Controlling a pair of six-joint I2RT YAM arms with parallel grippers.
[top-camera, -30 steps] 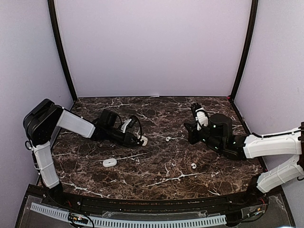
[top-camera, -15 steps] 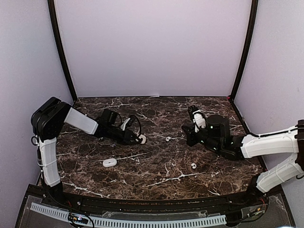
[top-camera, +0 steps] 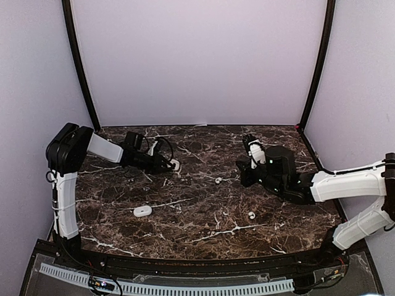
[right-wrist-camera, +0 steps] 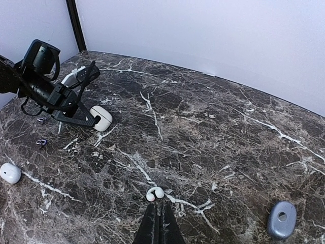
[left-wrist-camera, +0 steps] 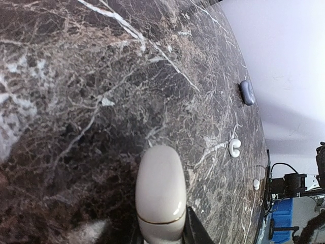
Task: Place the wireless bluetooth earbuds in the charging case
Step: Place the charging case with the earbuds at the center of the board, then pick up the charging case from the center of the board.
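1 charging case (left-wrist-camera: 160,193), pinched lengthwise in left tool (top-camera: 171,165), points rightward; right tool (right-wrist-camera: 161,221) pressed together.

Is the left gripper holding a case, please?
Yes: the left wrist view shows the pale case clamped between the fingers of the left gripper.

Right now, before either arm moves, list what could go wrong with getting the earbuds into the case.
1. The right end effector is shut just short of an earbud; advancing like that would likely shove it away.
2. The case in the left end effector looks closed along its seam, so no bud could seat yet.
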